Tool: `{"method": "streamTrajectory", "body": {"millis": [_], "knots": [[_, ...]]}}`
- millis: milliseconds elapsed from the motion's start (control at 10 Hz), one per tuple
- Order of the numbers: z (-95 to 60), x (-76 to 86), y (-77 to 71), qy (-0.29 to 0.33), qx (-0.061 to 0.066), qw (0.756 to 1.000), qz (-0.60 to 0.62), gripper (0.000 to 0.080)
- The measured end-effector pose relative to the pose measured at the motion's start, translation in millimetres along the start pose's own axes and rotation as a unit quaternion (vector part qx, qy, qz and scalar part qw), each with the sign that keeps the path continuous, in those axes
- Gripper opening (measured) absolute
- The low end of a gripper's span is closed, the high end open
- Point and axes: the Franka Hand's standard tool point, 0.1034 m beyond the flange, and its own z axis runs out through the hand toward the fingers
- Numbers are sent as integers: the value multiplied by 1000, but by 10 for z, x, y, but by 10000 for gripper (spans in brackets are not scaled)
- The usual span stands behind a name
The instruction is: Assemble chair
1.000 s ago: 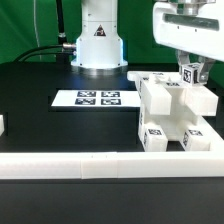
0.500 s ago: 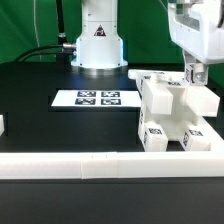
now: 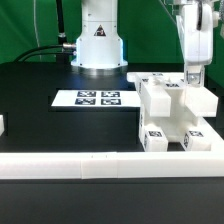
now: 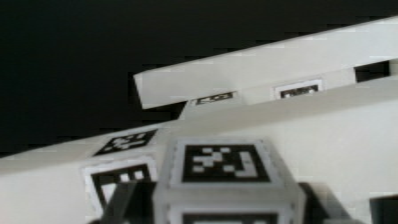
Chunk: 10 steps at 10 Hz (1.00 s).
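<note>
gripper (image 3: 191,74) closed on a small white tagged piece (image 4: 226,165), held right at the top of the partly built chair (image 3: 168,118); contact unclear. chair stands at the exterior view's right, beside the marker board (image 3: 95,98), just behind the white rail (image 3: 90,165).

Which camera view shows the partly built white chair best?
The exterior view: the chair stands nearly whole on the black table, at that view's right, behind the border rail. The wrist view gives only close, cropped white tagged surfaces of it, beyond the tagged piece held in the jaws.
</note>
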Motion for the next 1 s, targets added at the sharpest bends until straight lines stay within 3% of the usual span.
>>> {"method": "streamTrajectory", "body": {"millis": [100, 200, 300, 400, 700, 1000], "knots": [[2, -1, 0, 0, 0, 1000, -15, 448], [-2, -6, -5, 0, 0, 1000, -19, 573], [1, -5, -4, 0, 0, 998, -59, 573], [5, -4, -3, 0, 0, 995, -96, 634], [7, 2, -2, 1, -1, 976, -216, 648], [-7, -15, -2, 3, -15, 917, -398, 648]]}}
